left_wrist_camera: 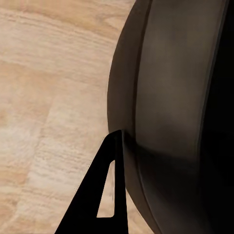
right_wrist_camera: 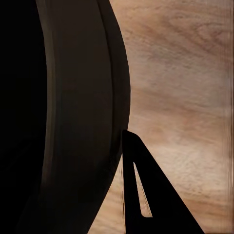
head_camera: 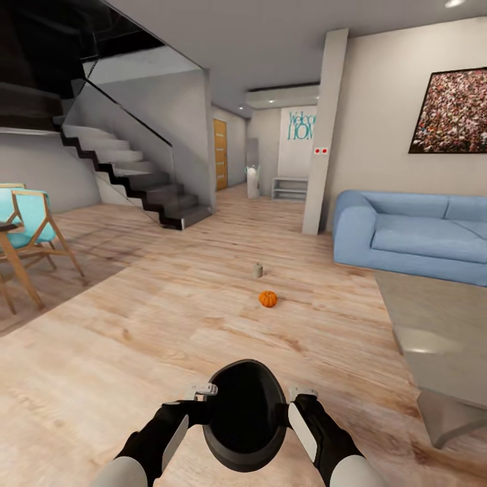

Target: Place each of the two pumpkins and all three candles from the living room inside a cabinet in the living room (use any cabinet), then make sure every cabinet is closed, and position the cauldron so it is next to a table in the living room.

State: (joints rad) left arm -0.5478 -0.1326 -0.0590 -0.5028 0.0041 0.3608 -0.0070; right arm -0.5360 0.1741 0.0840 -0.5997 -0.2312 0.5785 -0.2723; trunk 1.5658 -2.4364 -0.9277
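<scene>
Two grippers pinch the cauldron (head_camera: 245,414) by its rim, low centre in the head view, held above the wood floor (head_camera: 135,338). Left gripper (head_camera: 201,390) clamped on the left rim; in its wrist view one finger (left_wrist_camera: 105,195) lies outside the cauldron wall (left_wrist_camera: 165,122). Right gripper (head_camera: 303,392) clenched on the right rim, outer finger (right_wrist_camera: 146,200) against the wall (right_wrist_camera: 78,117).

Handling guess: rigid, smooth, probably heavy pot; a thin rim pinch could slip or tilt, so opposite-side holds look right.

Surroundings, left to right: teal chair (head_camera: 30,223) and staircase (head_camera: 135,176) far left; ahead on the floor a candle (head_camera: 258,270) and, nearer, a pumpkin (head_camera: 268,298), apart from each other and straight in the path; blue sofa (head_camera: 412,233) right; grey table (head_camera: 439,325) near right, nothing between it and the cauldron.
</scene>
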